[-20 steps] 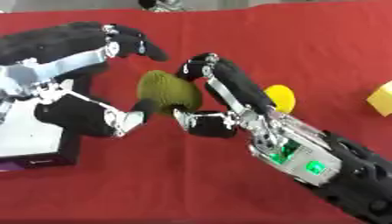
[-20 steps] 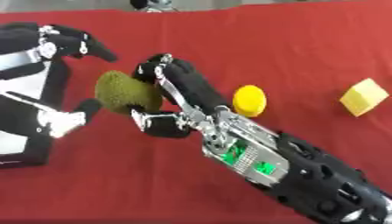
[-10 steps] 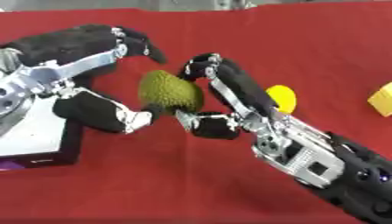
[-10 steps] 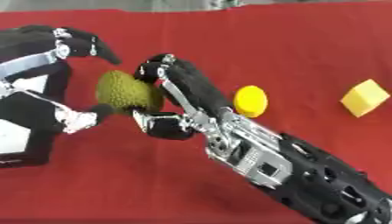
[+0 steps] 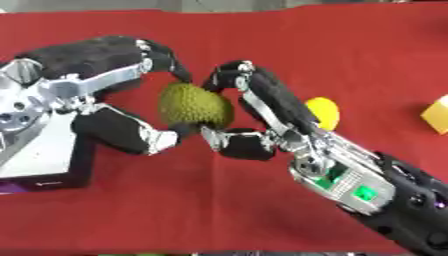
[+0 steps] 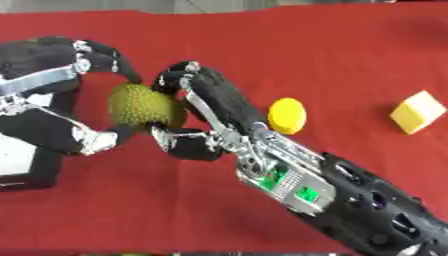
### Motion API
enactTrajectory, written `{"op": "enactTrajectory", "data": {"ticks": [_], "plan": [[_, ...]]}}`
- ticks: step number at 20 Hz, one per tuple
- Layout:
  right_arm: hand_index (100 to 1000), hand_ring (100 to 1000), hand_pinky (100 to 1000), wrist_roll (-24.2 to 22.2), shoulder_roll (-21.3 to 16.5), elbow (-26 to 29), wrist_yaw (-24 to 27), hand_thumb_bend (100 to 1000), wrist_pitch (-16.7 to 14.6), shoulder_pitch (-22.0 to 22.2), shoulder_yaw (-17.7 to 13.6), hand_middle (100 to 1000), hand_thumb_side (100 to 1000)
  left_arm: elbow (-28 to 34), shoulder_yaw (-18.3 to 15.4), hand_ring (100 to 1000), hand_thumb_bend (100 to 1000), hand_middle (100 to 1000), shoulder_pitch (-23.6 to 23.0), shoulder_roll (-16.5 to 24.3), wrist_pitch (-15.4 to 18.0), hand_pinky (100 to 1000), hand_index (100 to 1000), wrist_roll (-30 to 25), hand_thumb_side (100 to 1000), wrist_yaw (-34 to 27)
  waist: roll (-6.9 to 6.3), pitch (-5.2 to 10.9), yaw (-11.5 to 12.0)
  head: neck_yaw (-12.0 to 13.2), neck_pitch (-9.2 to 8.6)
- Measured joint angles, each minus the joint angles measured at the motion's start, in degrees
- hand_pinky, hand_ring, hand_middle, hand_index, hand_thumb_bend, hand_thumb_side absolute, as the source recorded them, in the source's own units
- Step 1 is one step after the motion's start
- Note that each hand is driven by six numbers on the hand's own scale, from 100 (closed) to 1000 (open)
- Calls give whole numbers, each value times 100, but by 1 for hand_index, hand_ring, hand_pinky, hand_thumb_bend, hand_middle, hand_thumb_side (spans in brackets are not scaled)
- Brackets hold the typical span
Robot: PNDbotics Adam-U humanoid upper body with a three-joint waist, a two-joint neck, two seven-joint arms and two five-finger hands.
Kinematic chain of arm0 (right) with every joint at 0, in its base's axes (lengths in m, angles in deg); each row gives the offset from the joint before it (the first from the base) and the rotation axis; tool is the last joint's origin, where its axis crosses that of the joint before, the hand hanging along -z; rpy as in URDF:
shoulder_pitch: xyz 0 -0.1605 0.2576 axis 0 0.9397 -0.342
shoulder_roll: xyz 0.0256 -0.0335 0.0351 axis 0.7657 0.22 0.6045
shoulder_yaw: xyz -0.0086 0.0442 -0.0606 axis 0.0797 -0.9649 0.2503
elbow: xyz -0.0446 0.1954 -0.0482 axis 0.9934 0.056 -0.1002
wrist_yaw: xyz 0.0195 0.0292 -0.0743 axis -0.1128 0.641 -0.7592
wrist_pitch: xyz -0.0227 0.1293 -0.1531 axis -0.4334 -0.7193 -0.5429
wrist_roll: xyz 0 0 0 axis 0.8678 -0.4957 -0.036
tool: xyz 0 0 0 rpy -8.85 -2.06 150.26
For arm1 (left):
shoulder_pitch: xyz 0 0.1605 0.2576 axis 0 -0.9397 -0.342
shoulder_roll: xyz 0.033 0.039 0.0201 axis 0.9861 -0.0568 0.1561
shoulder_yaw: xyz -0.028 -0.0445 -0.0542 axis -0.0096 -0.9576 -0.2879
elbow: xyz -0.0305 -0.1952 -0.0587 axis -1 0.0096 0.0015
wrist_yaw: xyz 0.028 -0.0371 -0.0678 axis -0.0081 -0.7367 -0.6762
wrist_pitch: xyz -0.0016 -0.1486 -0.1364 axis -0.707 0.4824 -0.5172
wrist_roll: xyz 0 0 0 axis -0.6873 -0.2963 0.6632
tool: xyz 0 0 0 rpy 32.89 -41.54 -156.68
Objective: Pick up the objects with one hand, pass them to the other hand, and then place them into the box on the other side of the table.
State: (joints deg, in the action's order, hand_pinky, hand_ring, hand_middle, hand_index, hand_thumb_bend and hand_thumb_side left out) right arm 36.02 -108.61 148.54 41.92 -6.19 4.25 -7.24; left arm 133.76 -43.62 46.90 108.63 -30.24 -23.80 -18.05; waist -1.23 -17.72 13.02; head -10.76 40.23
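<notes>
Red cloth is covering the tabletop, and over its middle both hands are meeting on the spiky green fruit. The right robot hand is curling fingers over the top and thumb under it, gripping. The left robot hand is wrapping round the fruit's other side, fingers above, thumb below. No writing is readable anywhere. A dark box is sitting at the left edge, contents hidden. A yellow round object and a yellow block are lying to the right.
</notes>
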Motion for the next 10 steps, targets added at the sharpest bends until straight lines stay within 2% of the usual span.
{"op": "enactTrajectory", "data": {"ticks": [6,10], "plan": [[560,584,687,33,0,0,64,100,-230,1,1,448,100,-175,7,856,304,773,-3,-86,44,823,863,8,486,133,18,0,-2,7,0],[559,583,686,66,0,0,132,100,-385,4,1,447,100,-310,39,817,305,771,-4,-125,132,818,862,-18,443,266,22,-1,-5,18,-1]]}}
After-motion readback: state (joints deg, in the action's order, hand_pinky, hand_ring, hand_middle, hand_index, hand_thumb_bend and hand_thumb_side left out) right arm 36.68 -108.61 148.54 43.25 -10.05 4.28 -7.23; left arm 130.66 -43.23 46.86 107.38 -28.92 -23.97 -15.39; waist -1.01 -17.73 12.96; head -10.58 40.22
